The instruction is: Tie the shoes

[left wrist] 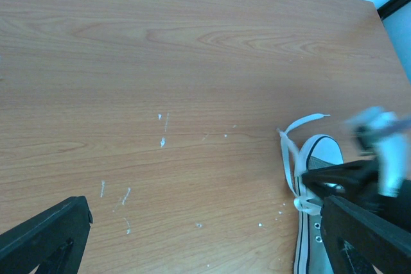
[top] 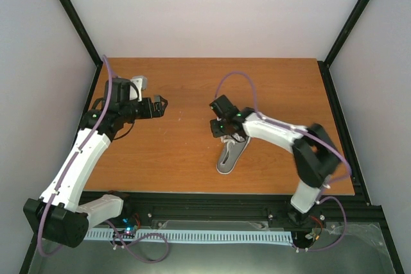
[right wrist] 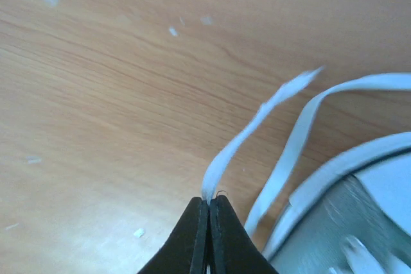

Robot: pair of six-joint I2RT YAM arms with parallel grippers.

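Observation:
A small grey sneaker [top: 232, 156] with a white sole edge lies right of the table's middle, its white laces [left wrist: 290, 158] loose on the wood. My right gripper [right wrist: 209, 201] is shut on one white lace [right wrist: 257, 120], pinching it just off the tabletop; a second lace [right wrist: 302, 133] runs beside it to the shoe [right wrist: 347, 222]. In the top view this gripper [top: 220, 131] sits at the shoe's far end. My left gripper [top: 164, 102] hovers to the left, open, with nothing but bare wood between its fingers [left wrist: 45, 235]. The shoe [left wrist: 311, 248] shows at that view's right edge.
The wooden table [top: 180, 158] has small white specks [left wrist: 162, 140] on it. A black frame rail [top: 334, 113] runs along the table's right side, and white walls enclose the back and sides. The right arm [left wrist: 385, 152] shows blurred in the left wrist view.

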